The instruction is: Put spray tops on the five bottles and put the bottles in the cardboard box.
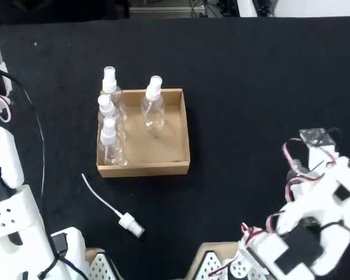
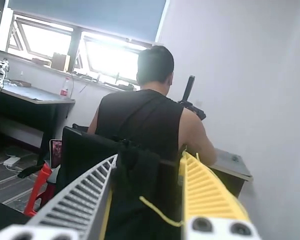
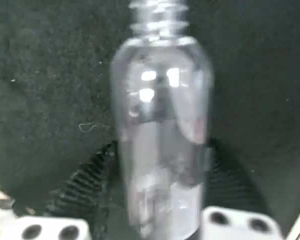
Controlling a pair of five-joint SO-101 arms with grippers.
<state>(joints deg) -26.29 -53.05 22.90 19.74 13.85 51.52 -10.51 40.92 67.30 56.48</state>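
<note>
The cardboard box [image 1: 143,170] sits left of centre on the black table [image 1: 251,70], with bare black cloth above it and a wide open stretch to its right. Three capped bottles [image 1: 107,108] stand in a row along its left wall. A fourth capped bottle [image 1: 153,108] stands near the top wall, and the box floor to the right and below it is bare cardboard. Below the box, near the bottom edge of the frame, a loose spray top [image 1: 130,223] lies on the cloth. Its thin dip tube [image 1: 99,195] slants up and left toward the box's lower left corner without touching it. At the lower right the right gripper [image 1: 316,149] is well apart from the box and is around the uncapped bottle [image 1: 315,136]. In its wrist view the jaws are opening at the sides of that clear bottle [image 3: 160,100], whose threaded neck is bare over the dark cloth [image 3: 40,60]. The left arm [image 1: 6,192] stands along the left edge of the frame, clear of the box. The left gripper [image 2: 150,165] points up off the table with its white and yellow jaws apart and nothing between them. Behind it are a bright window [image 2: 110,57], a desk [image 2: 30,95] and a pale wall [image 2: 250,75].
</note>
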